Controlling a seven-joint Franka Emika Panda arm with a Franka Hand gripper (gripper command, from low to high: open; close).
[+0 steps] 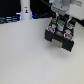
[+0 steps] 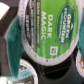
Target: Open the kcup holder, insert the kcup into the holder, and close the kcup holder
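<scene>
The kcup holder (image 1: 59,36) is a black box on the white table at the exterior view's right, its tray pulled out with round pods in it. My gripper (image 1: 60,20) hangs right above the tray, shut on the kcup (image 1: 59,23), whose green top shows between the fingers. In the wrist view the kcup's green lid (image 2: 50,25), printed "Dark Magic", fills most of the picture, with the black tray (image 2: 62,72) just under it. A dark finger (image 2: 11,42) sits at the pod's side.
Another pod with a white rim lies in the tray beside the held one. A white bottle-like object (image 1: 25,11) and dark items stand along the table's far edge. The white table (image 1: 22,55) spreads to the exterior view's left.
</scene>
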